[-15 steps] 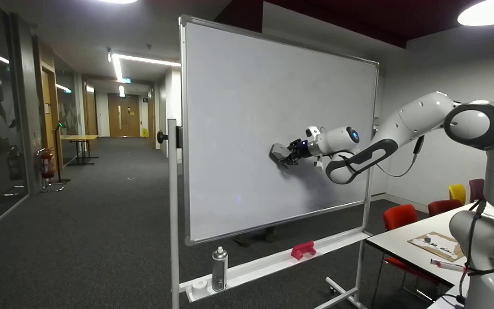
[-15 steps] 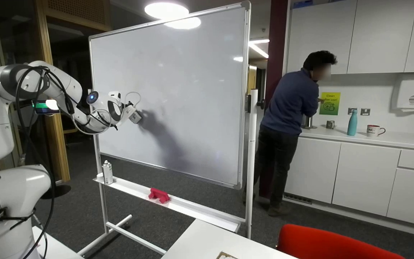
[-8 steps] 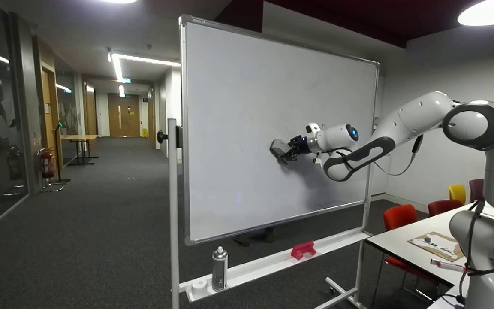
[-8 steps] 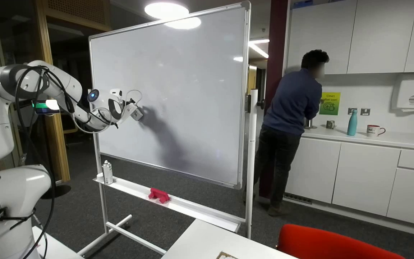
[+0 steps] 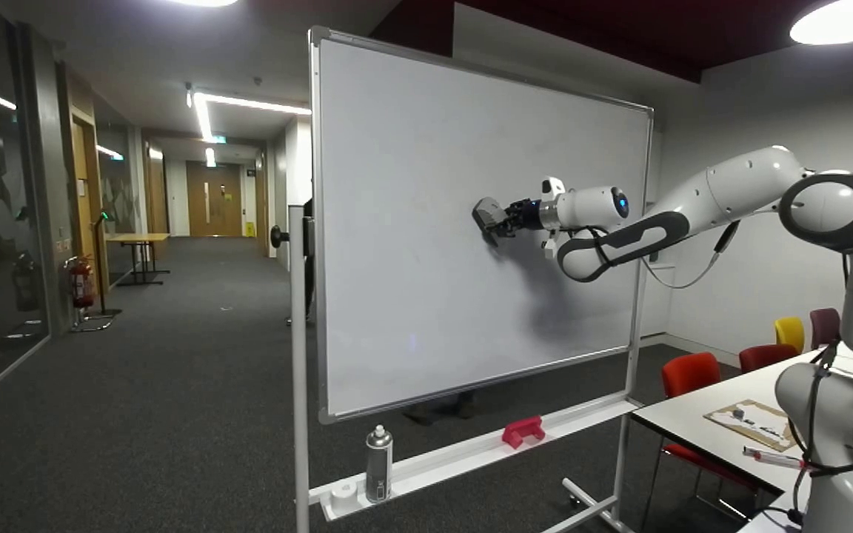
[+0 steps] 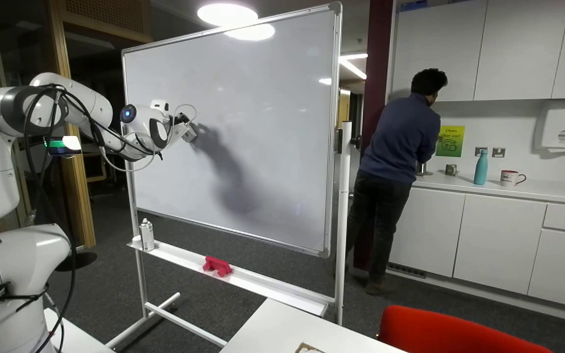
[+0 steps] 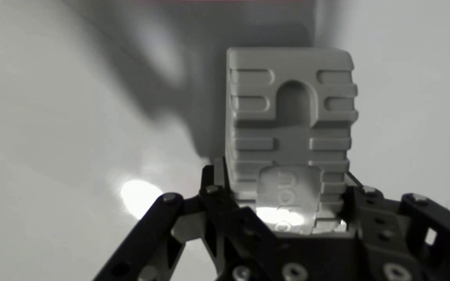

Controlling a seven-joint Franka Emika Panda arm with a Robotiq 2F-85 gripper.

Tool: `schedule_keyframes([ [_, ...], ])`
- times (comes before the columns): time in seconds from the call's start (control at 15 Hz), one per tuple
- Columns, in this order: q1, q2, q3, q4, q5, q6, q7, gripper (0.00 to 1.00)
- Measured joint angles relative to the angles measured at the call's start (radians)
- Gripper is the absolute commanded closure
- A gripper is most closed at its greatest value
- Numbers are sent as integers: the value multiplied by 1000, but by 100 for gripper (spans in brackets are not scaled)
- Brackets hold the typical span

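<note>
Now pinching a gray eraser (image 7: 292,140) by its long sides with 2 black fingers (image 7: 208,177) of the gripper (image 7: 285,179), holding its lower part in the wrist view and leaving the rest out above the fingertips, with the whiteboard (image 5: 412,185) just beyond; can't tell if pressed against it. Looks light and hard on top, likely tough, with bumpy sides good for holding. Might twist a bit when held so low, so maybe best to grab nearer the middle, with 1 finger on each side.
</note>
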Motion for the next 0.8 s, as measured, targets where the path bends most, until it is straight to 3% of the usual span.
schedule_keyframes([
  [0.33, 23, 33, 32, -9, -5, -1, -26, 65],
  [0.8, 38, 192, 109, -68, -3, -1, -26, 65],
])
